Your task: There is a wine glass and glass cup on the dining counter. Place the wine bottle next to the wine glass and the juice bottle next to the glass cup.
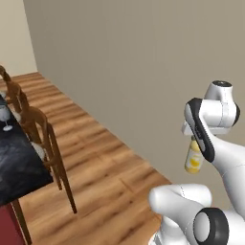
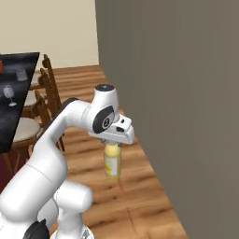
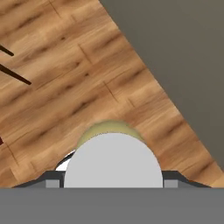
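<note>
The yellow juice bottle (image 1: 194, 159) (image 2: 112, 164) hangs upright over the wooden floor, held by its top in my gripper (image 1: 193, 139) (image 2: 112, 144), which is shut on it. In the hand view its white cap (image 3: 113, 160) sits between the fingers. The dining counter (image 1: 14, 162) (image 2: 14, 116) with its black top lies far to the left. On it stand the wine glass (image 1: 5, 117) (image 2: 9, 94) and, further back, the glass cup (image 2: 21, 74). A reddish scrap at the counter's cut-off edge is too small to tell whether it is the wine bottle.
Wooden chairs (image 1: 44, 139) (image 2: 45, 91) line the counter's right side, between it and the wall. A grey wall (image 1: 143, 72) (image 2: 177, 93) runs close along the right of the arm. Open wooden floor (image 1: 110, 162) lies ahead.
</note>
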